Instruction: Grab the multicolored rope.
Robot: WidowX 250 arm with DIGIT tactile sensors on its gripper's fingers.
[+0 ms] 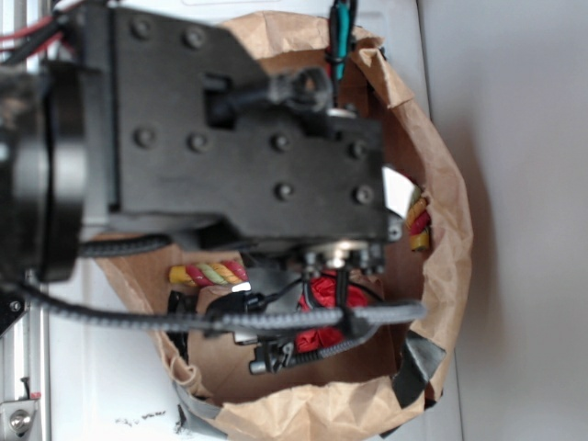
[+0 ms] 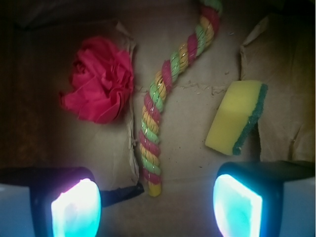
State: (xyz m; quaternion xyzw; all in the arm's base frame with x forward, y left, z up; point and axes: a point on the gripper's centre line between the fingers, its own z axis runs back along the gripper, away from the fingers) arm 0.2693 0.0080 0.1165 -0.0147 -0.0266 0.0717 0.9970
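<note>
Hand (image 2: 157,205) hovers with fingers spread wide, nothing held. Multicolored rope (image 2: 160,98) lies on the paper bag (image 2: 197,158) floor, near end centred between the fingers, probably lined up to straddle it. Red cloth (image 2: 101,79) left, sponge (image 2: 237,116) right.

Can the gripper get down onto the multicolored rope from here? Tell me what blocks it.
Probably yes. The gripper is open, and the multicolored rope lies bare between its fingers, with the red cloth and sponge off to either side.

Brown paper bag (image 2: 197,163) bottom: multicolored rope (image 2: 158,108), red cloth ball (image 2: 101,81), sponge (image 2: 237,116).
</note>
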